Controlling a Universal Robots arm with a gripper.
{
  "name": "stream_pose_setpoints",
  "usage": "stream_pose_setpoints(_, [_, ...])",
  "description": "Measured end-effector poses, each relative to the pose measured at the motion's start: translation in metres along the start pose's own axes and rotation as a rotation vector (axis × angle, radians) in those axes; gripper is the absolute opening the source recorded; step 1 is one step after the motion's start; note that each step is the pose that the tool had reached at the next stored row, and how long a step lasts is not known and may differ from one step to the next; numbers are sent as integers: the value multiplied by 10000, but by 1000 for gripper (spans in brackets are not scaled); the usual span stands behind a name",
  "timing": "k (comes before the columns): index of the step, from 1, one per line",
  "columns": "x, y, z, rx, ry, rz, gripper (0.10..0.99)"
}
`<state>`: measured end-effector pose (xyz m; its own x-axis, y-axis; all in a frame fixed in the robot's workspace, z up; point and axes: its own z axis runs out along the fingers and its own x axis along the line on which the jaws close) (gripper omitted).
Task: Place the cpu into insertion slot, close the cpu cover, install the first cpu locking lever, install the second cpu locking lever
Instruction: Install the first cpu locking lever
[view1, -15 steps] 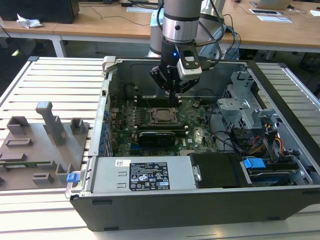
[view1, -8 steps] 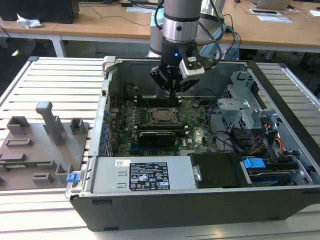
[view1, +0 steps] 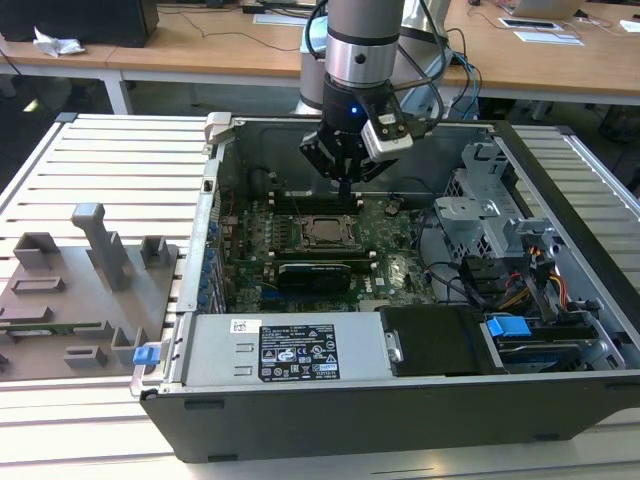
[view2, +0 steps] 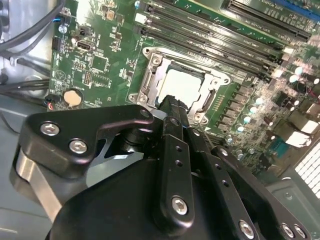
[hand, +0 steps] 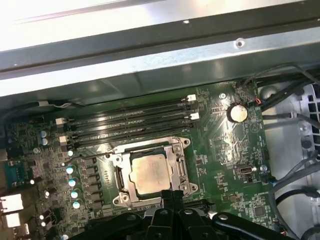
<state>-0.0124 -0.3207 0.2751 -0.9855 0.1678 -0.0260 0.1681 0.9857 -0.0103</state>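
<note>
The cpu (hand: 150, 175) lies flat in the slot (hand: 121, 176) near the board's (hand: 225, 150) middle. It is square, its edges parallel to the memory slots (hand: 130, 122), and the cover (hand: 155, 148) is down around it. The gripper (hand: 172, 197) is clenched and empty, its tips above the cover. The print on the label (view1: 299, 352) at the case's front edge is too small to tell.

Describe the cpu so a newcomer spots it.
Inside the open computer case, find the green motherboard. Beside its long black memory slots sits a square metal cpu cover; the cpu is the flat silver-grey square in its window, paler than every chip around it.
</note>
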Motion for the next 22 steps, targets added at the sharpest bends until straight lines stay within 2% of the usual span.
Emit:
stream_pose_setpoints(3, [0,0,0,-10,-4,-369,106])
stream_pose_setpoints(5, [0,0,0,-23,-9,-886,106])
stream_pose_setpoints(12, [0,0,0,-51,-20,-1983,106])
stream_pose_setpoints(16, [0,0,0,-62,-25,-2391,106])
stream_pose_setpoints(22, [0,0,0,-88,-34,-3356,106])
